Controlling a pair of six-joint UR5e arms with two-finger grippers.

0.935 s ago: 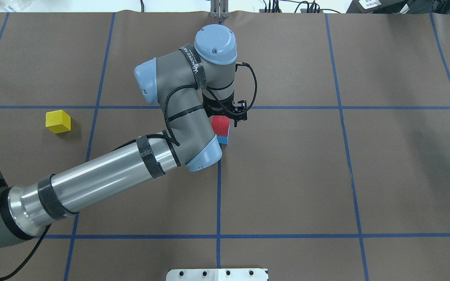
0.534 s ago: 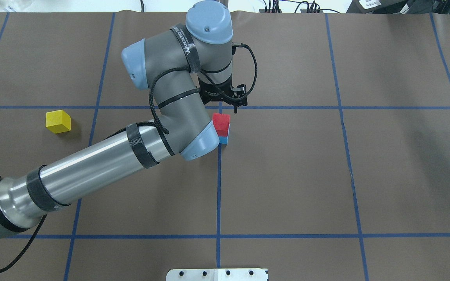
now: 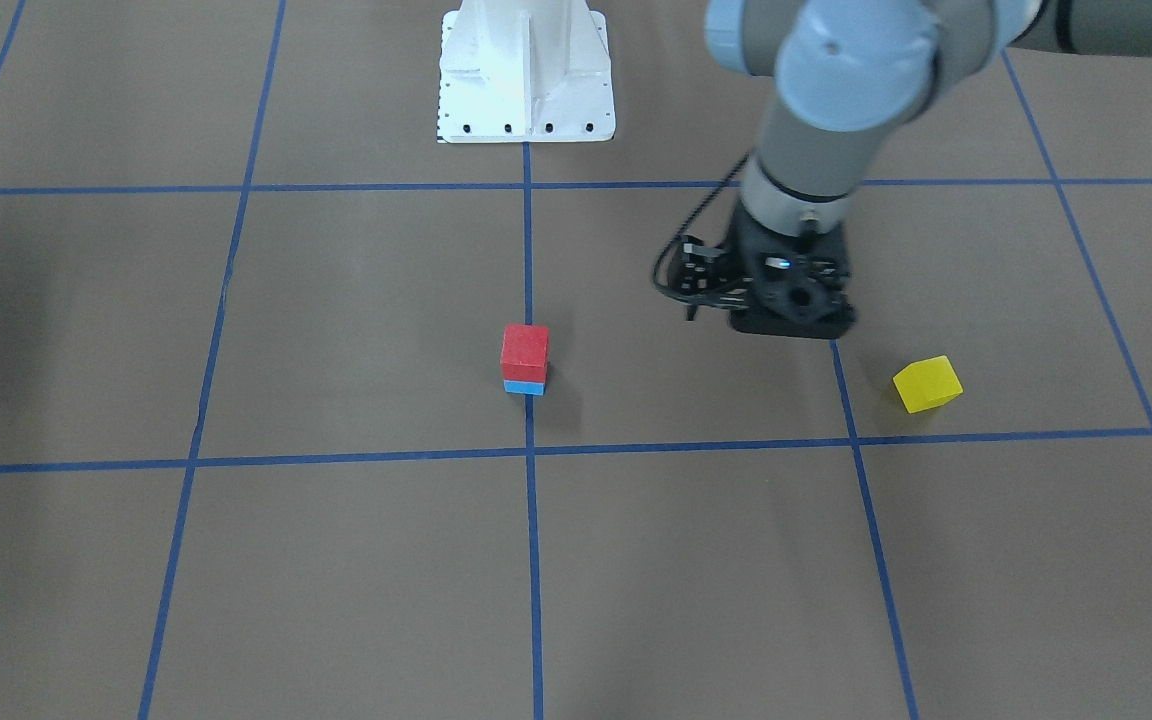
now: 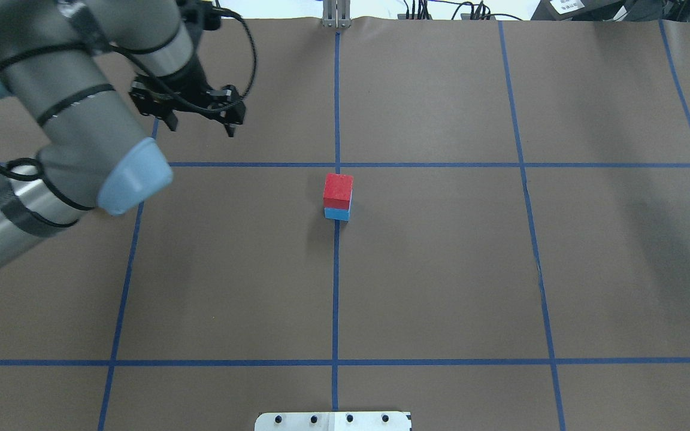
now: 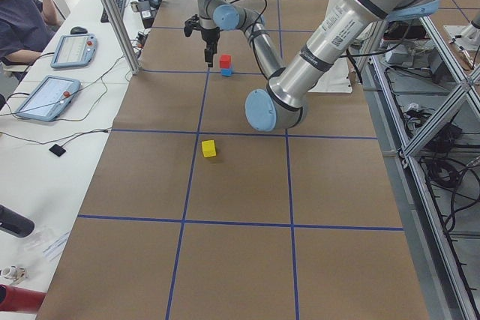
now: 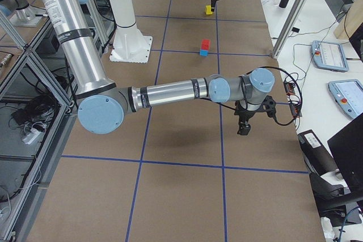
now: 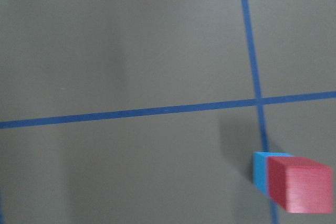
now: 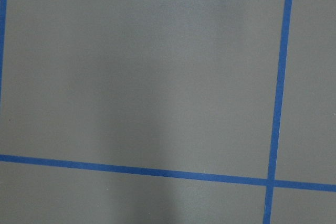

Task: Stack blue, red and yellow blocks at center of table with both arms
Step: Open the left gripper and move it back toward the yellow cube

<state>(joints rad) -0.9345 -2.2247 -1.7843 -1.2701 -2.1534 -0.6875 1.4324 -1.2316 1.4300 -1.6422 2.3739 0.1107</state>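
A red block [image 4: 338,188] sits on a blue block [image 4: 336,214] at the table's centre; the stack also shows in the front view [image 3: 524,352] and at the lower right of the left wrist view [image 7: 300,188]. The yellow block [image 3: 927,384] lies alone on the robot's left; in the overhead view my left arm hides it. My left gripper [image 4: 200,127] is open and empty, raised above the table, well to the left of the stack. My right gripper [image 6: 244,128] hangs near the table's far right edge. I cannot tell whether it is open or shut.
The brown table cover [image 4: 441,269] carries a blue tape grid. The white robot base plate [image 3: 526,70] stands at the robot's side of the table. Operator tablets [image 6: 329,55] lie on a side bench beyond the table.
My left gripper has risen off the red block and swung away to the left, leaving the red block on the blue one. The arm now covers the yellow block from overhead.
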